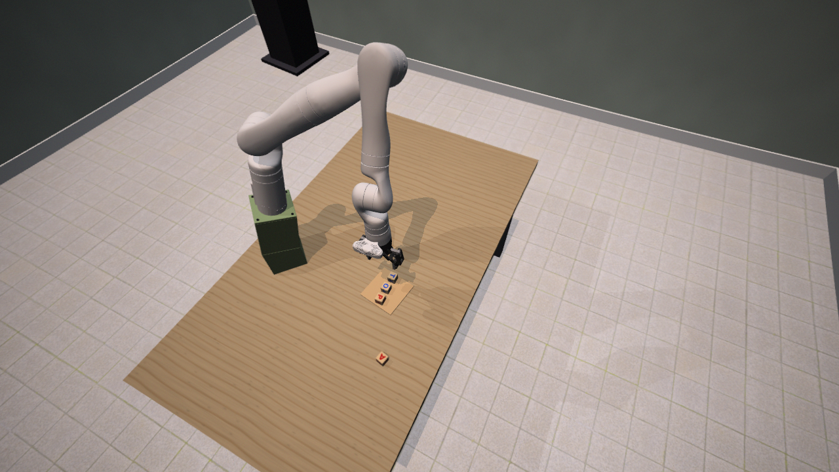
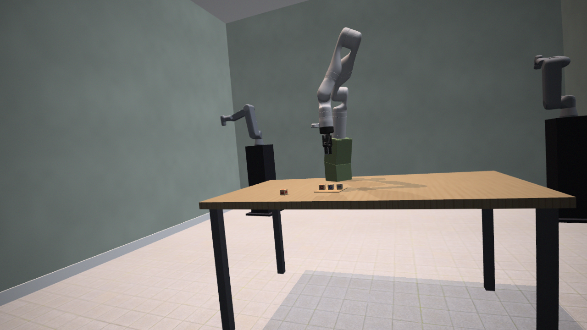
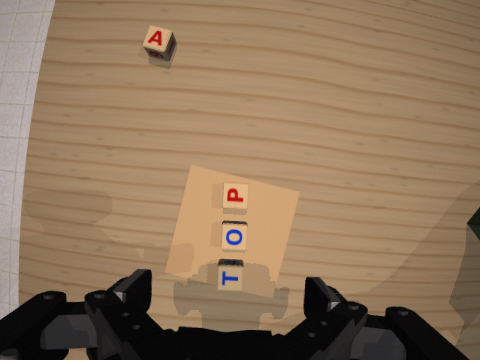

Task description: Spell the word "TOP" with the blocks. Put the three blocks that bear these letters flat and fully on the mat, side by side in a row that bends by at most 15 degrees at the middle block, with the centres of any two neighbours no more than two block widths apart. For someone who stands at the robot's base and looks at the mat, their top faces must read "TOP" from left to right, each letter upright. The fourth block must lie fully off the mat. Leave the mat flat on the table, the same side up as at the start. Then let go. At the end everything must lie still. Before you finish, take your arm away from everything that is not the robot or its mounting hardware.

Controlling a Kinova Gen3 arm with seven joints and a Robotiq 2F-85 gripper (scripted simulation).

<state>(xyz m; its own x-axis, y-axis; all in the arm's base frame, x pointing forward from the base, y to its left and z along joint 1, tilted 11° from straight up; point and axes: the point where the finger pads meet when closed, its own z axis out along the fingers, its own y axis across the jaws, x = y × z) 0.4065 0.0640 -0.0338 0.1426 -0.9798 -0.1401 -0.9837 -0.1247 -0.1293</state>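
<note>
Three wooden letter blocks lie in a straight row on the tan mat: the T block (image 3: 231, 278) with a blue letter, the O block (image 3: 234, 238) with a blue letter, and the P block (image 3: 235, 195) with a red letter. The row also shows in the top view, T (image 1: 392, 276), O (image 1: 386, 286), P (image 1: 380, 298). The A block (image 3: 159, 42) with a red letter lies on the bare table, well away from the mat, also seen in the top view (image 1: 382, 358). My gripper (image 1: 396, 256) hangs open and empty above the T end of the row.
The arm's green base pedestal (image 1: 276, 233) stands on the wooden table (image 1: 352, 275). The table's near edge lies a short way beyond the A block. Two other arms on black stands (image 2: 259, 164) are off the table.
</note>
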